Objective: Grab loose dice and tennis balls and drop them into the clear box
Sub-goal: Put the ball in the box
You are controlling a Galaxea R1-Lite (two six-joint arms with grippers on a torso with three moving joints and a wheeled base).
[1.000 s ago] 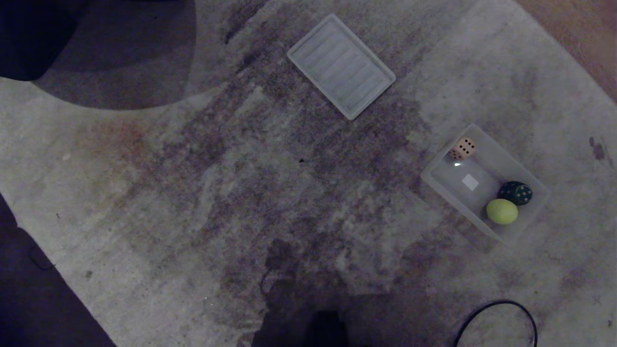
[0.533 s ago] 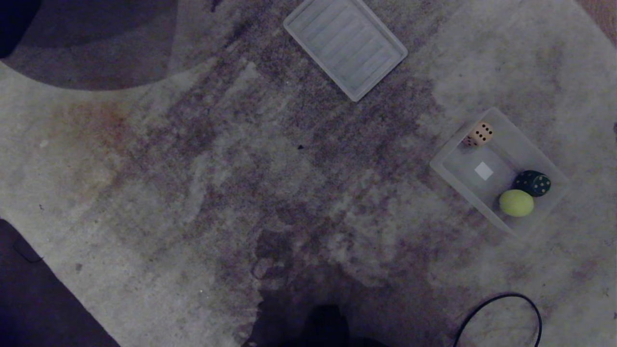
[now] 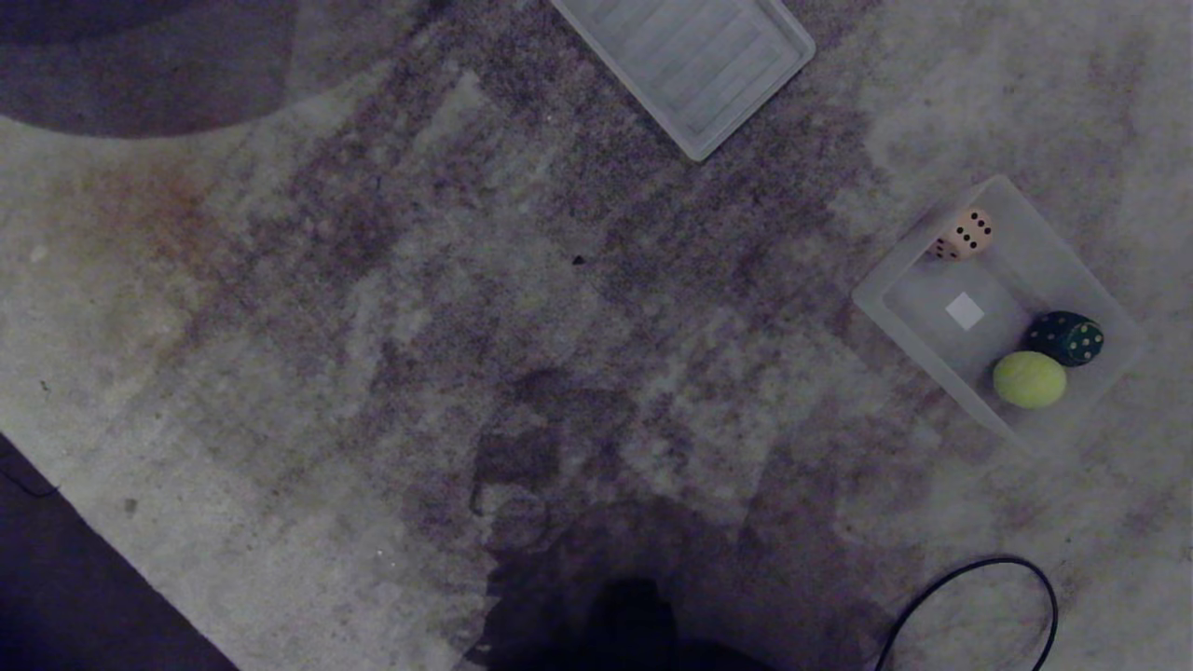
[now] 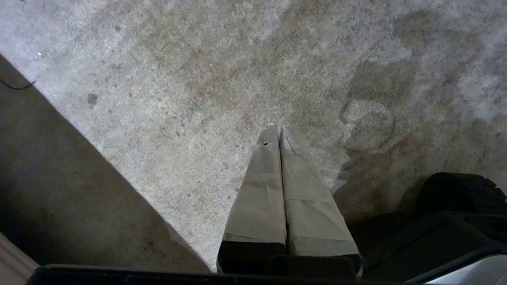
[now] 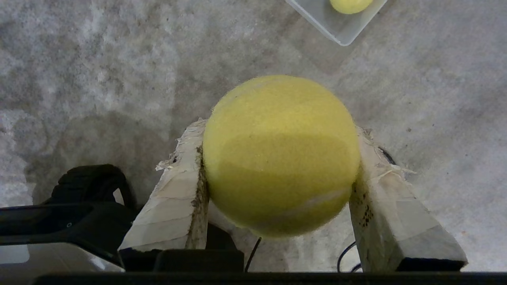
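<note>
Two taped fingers (image 5: 178, 190) of the right end effector (image 5: 279, 158) clamp a tennis ball (image 5: 279, 154).

1. Left claw (image 4: 279, 132): two long tapering fingers (image 4: 257, 198) wrapped in pale grey-beige tape, creased in bands, black at the base.
2. Right claw (image 5: 279, 158): the same taped fingers (image 5: 178, 198), tape frayed at the tips and speckled dark.
3. Behind each claw: black housing; thin black cables behind the right claw.

Dim, grainy head view; wrist views brighter, soft shadows.
</note>
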